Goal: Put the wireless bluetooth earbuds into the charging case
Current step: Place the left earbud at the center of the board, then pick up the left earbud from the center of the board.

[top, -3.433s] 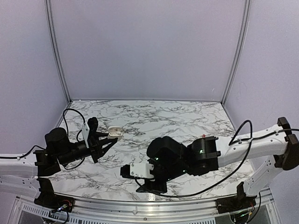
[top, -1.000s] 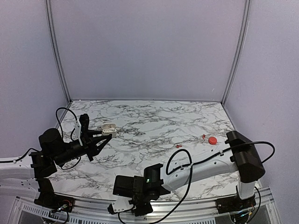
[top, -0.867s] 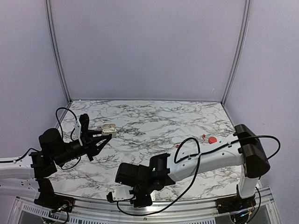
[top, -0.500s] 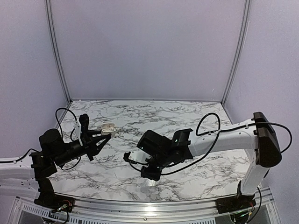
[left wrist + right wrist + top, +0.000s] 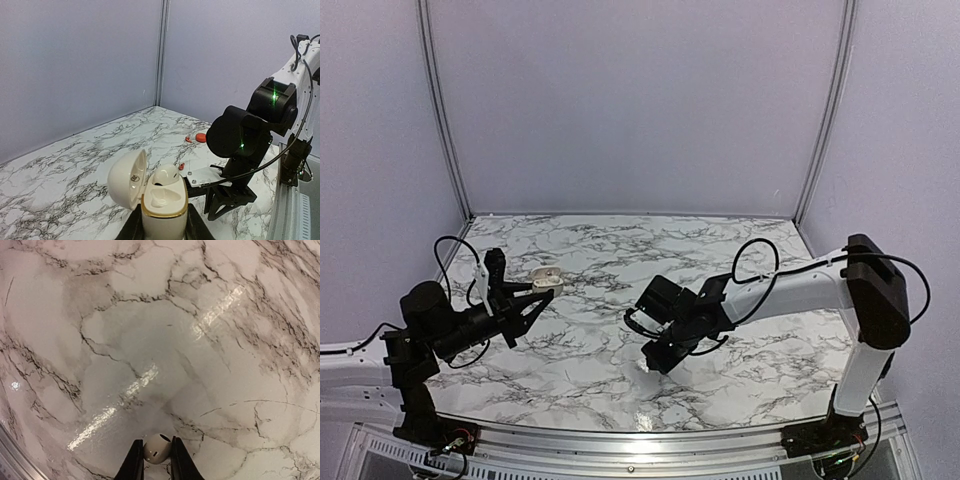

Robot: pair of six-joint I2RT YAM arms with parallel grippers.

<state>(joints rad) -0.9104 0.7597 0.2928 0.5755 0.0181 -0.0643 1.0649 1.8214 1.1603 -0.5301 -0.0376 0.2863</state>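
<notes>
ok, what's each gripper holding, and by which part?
Left gripper: the open charging case, clamped across its lower body. Right gripper: a small white earbud, pinched by its sides at the fingertips.

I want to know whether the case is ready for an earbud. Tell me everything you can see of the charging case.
The charging case is a small rounded shell of glossy cream plastic with a gold band around the rim of its base. Its lid is swung open to the left on a hinge, with a small dark mark inside it. The base shows moulded sockets, but I cannot tell whether either is filled. It stands upright, seemingly held off the marble table, pinched low on both sides by the left hand.
</notes>
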